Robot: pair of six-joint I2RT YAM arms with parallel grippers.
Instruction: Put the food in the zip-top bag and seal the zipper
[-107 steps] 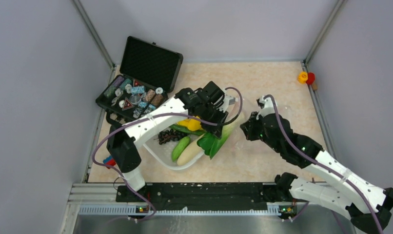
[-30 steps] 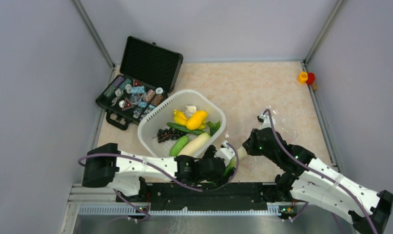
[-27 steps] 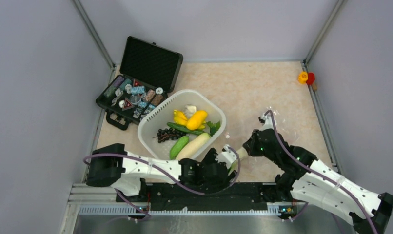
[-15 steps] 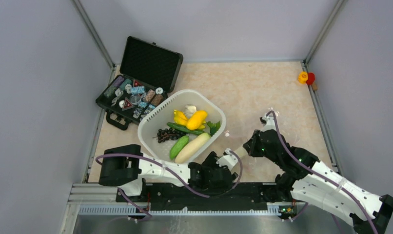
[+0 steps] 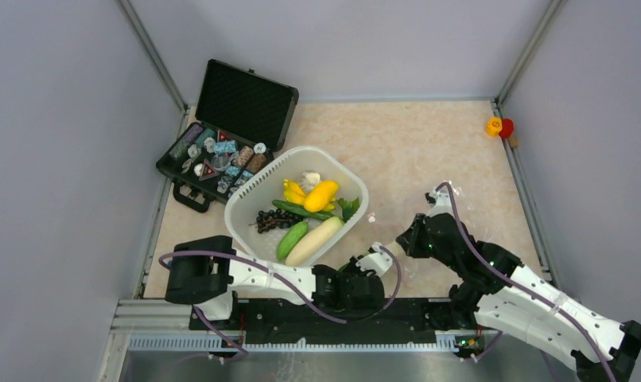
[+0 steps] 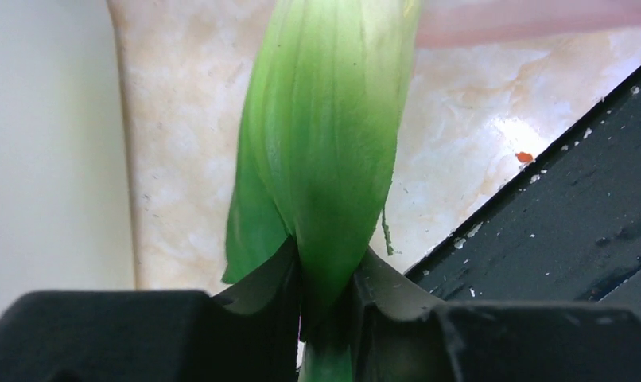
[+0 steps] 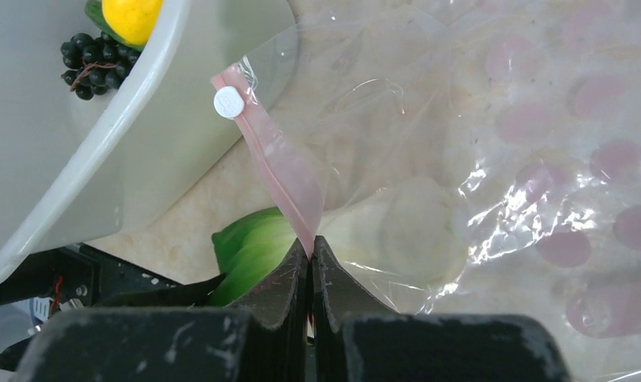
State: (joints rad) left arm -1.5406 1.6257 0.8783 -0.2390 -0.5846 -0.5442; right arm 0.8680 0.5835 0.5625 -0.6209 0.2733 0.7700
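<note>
Lengthwise, the bok choy (image 6: 325,143) runs straight out from the left jaws, which are clamped on its narrow green end. It widens and pales toward the pinkish zipper (image 7: 277,167), so it points at the mouth of the zip-top bag (image 7: 476,159). It sits low over the desk (image 5: 429,135), beside the black rail (image 6: 556,207) at the near edge. The right jaws are pressed together on the zipper strip just beside the green leaf, and the white slider tab (image 7: 228,102) sits at the strip's far end, near the tub (image 7: 102,159).

From above, the bok choy is almost wholly hidden under the left arm (image 5: 262,274). The clear bag barely reads against the desk there; only the tab and a few glints show. Through the plastic a pale round blur lies past the right jaws, and I cannot tell whether it is the stem. The left wrist view cuts off the vegetable's far end.

The radish (image 5: 313,240), cucumber (image 5: 293,239), yellow pepper (image 5: 321,194) and grapes (image 5: 268,220) lie in the tub. The desk is beige and marbled, with grey walls on three sides. An open black case (image 5: 222,151) sits far left and a small yellow-and-red object (image 5: 499,126) far right.
</note>
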